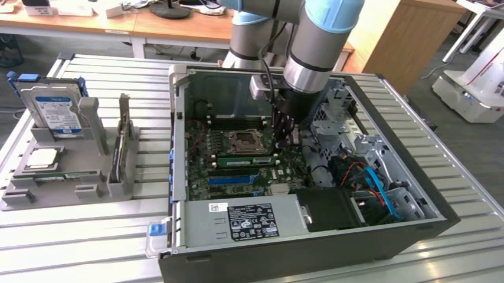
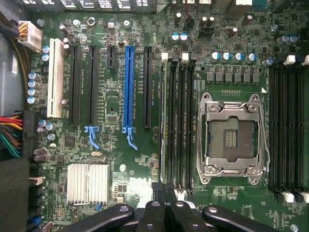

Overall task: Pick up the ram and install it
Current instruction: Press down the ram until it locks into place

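The ram (image 1: 245, 160) is a thin green stick standing edge-up in a memory slot beside the CPU socket (image 1: 245, 140) inside the open computer case (image 1: 409, 200). In the wrist view the ram (image 2: 164, 121) appears as a narrow strip in the outermost of the black slots next to the socket (image 2: 231, 137). My gripper (image 1: 285, 138) reaches down into the case over one end of the stick. Its black fingertips (image 2: 155, 205) are pressed together, and the gripper (image 2: 164, 192) is shut right at that end. Whether the tips touch the stick I cannot tell.
A long blue card slot (image 2: 128, 87) and a silver heat sink (image 2: 88, 182) lie beside the memory slots. The power supply (image 1: 244, 221) and cables (image 1: 370, 177) crowd the case. At the exterior view's left, a grey fixture (image 1: 71, 177) holds a hard drive (image 1: 54, 112) and an upright card (image 1: 122, 141).
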Controlling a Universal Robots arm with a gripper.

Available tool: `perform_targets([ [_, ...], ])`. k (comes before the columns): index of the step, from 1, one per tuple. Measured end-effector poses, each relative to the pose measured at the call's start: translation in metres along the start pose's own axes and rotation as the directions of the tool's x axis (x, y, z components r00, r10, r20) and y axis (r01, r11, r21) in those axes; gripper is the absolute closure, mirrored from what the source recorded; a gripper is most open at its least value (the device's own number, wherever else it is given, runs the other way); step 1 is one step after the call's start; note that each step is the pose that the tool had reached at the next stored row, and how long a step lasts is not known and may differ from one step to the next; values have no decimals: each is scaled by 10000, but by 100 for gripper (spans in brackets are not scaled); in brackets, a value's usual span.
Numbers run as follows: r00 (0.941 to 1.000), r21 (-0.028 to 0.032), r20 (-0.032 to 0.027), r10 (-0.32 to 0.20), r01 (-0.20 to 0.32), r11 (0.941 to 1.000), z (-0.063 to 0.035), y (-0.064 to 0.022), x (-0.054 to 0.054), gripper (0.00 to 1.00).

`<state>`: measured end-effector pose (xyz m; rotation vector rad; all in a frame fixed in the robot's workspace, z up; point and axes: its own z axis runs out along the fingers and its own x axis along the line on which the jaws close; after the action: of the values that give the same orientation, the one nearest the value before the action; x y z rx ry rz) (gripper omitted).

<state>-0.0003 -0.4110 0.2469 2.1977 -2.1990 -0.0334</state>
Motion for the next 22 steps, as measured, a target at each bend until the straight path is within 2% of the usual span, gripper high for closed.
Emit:
perform_targets([
  [14,10000,0,0,0,0,10000,66,-2,0,89],
  [22,10000,0,-1,1,-1,10000,69,-25,0,89],
])
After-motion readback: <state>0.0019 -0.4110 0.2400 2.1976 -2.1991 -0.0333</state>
